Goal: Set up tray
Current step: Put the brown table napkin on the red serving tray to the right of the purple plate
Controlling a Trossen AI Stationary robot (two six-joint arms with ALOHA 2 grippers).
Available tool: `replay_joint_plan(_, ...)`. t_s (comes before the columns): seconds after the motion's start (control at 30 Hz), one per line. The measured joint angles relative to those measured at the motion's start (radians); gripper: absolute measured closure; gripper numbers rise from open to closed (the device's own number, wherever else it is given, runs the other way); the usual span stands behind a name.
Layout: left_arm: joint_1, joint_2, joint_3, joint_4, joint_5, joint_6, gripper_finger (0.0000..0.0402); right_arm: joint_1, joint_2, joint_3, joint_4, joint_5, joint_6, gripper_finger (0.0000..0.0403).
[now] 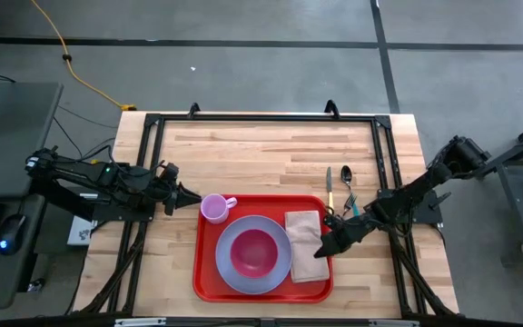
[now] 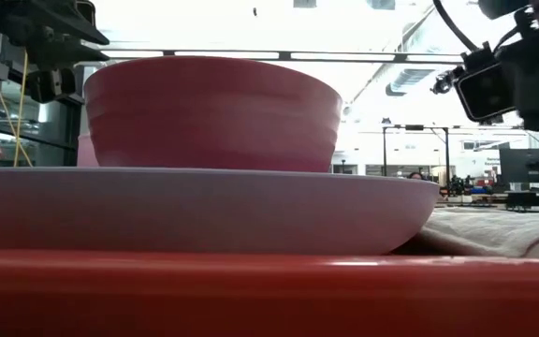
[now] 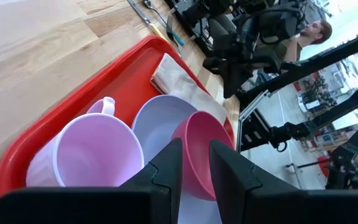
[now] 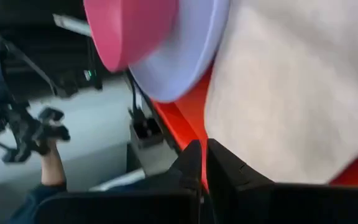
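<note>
Tray [image 2: 269, 290] edges cropped low view; cutlery [image 1: 339, 189] too small.

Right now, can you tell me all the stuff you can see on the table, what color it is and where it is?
tray: one, red, on the table's near middle
plate: one, lavender, on the tray
bowl: one, pink, on the plate
cup: one, light purple, tray's far left corner
napkin: one, tan, tray's right side
knife, spoon, fork: one each, on the wood right of the tray
left gripper: by the cup
right gripper: shut, over the napkin
</note>
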Motion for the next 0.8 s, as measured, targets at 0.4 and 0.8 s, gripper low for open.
replay_joint_plan(0.4,0.0,0.0,0.0,0.0,-0.006,-0.015,0.0291,0.0,0.001,0.26,-0.453,-0.056,-0.207,0.0403)
replay_joint_plan(0.8,0.0,0.0,0.0,0.0,-0.006,-0.015,0.0291,-0.017,0.157,0.445,-0.605,-0.116,-0.474,0.0403)
